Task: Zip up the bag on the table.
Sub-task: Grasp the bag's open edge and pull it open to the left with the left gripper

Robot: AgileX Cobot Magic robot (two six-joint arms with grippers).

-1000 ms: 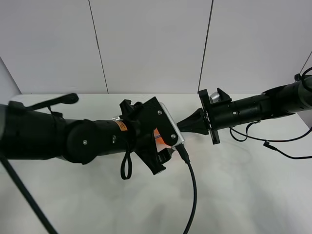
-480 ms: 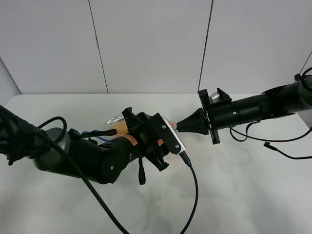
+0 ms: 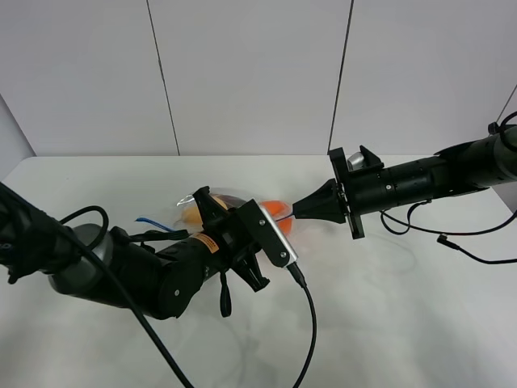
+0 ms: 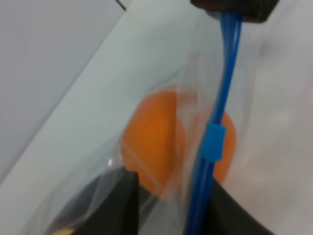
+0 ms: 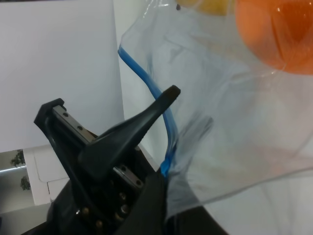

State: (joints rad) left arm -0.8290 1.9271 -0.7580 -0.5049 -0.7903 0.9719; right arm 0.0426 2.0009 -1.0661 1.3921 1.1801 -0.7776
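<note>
The bag (image 3: 242, 206) is clear crinkly plastic and lies on the white table (image 3: 404, 315), mostly behind my left arm. An orange (image 3: 275, 208) and a yellow pear (image 3: 191, 215) show through it. In the left wrist view the blue zipper strip (image 4: 222, 83) carries a small blue slider (image 4: 213, 142) in front of the orange (image 4: 156, 142). My left gripper (image 4: 171, 183) has its jaws apart with the strip running down between them. My right gripper (image 3: 300, 208) is shut on the bag's corner. In the right wrist view (image 5: 167, 134) it holds the end of the strip (image 5: 146, 78).
A black cable (image 3: 311, 323) trails from the left wrist camera (image 3: 272, 233) to the table's front edge. More cables (image 3: 452, 236) lie under the right arm. A pale panelled wall (image 3: 242, 73) stands behind the table.
My left arm has drawn back to the left and lower, away from the right gripper. This uncovered the orange and more of the bag. The right arm has not moved.
</note>
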